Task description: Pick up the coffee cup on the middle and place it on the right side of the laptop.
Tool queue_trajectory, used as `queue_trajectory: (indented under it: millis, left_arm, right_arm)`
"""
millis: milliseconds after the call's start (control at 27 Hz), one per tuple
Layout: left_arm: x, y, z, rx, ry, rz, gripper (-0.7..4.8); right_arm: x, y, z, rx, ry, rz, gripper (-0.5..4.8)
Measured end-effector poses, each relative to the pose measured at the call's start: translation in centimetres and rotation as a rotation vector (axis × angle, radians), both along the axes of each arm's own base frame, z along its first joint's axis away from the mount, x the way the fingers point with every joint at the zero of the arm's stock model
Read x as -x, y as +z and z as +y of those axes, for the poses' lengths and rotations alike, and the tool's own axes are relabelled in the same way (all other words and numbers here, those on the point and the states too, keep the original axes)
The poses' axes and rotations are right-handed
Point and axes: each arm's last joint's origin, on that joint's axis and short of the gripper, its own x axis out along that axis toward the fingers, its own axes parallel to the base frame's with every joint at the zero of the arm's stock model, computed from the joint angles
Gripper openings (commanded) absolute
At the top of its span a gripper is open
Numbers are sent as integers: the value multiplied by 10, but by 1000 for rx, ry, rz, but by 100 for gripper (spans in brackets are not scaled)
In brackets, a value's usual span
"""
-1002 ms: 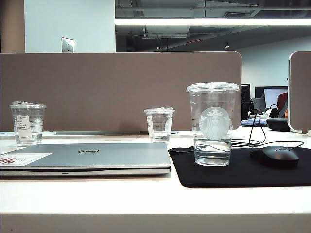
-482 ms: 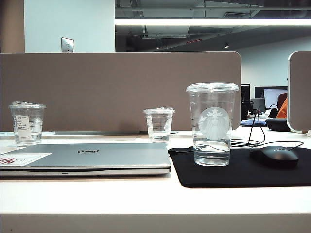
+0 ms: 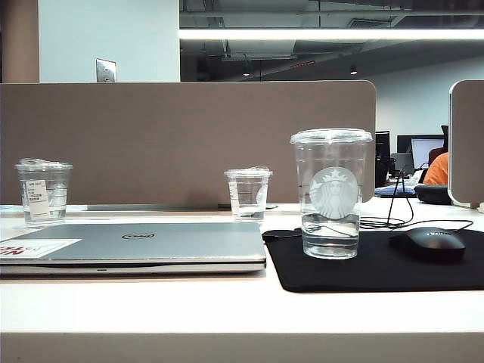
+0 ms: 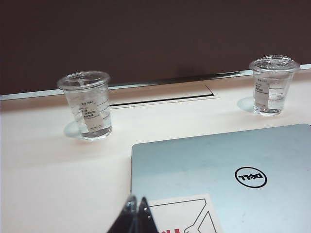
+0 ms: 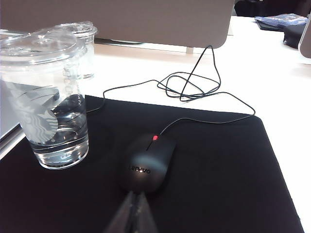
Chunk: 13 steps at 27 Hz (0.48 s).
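Left cup (image 3: pixel 44 192): short, white label, standing near the desk's (image 3: pixel 227 310) back-left edge, behind the laptop; some water in it.
Laptop (image 3: pixel 144 246): closed, flat on the desk's left half, red-lettered sticker at its near-left corner.
Left gripper (image 4: pixel 136 217): seen only in its wrist view, tips pinched together with nothing between them, hovering over the laptop's sticker corner.
Small cup (image 3: pixel 247 193): at the back edge, mid-desk, just behind the laptop's right rear corner.
Coffee cup (image 3: pixel 330 193): upright, lid on, a little water at the bottom; it stands on the left part of the mouse pad (image 3: pixel 378 266), just right of the laptop and apart from it.
Mouse (image 3: pixel 432 243): on the pad's right part, cable looping back toward the divider.
Right gripper (image 5: pixel 133 213): tips clenched and empty, low over the pad just short of the mouse.
Key relation: the coffee cup lies ahead and to the left of the right gripper, long axis vertical; the right arm looks the nearer one, the left has the laptop in between.
Hard to see: neither arm shows in the exterior view; both grippers are cut off at the frame edge, the right one blurred.
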Motion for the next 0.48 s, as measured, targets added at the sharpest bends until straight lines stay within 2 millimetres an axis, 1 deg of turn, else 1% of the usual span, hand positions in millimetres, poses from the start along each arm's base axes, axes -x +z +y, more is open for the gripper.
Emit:
queue_trajectory:
  millis: [482]
  left_arm:
    - [0,-1,0,-1,0,7,-5]
  right_arm:
    - [0,0,0,0,0,0,-4]
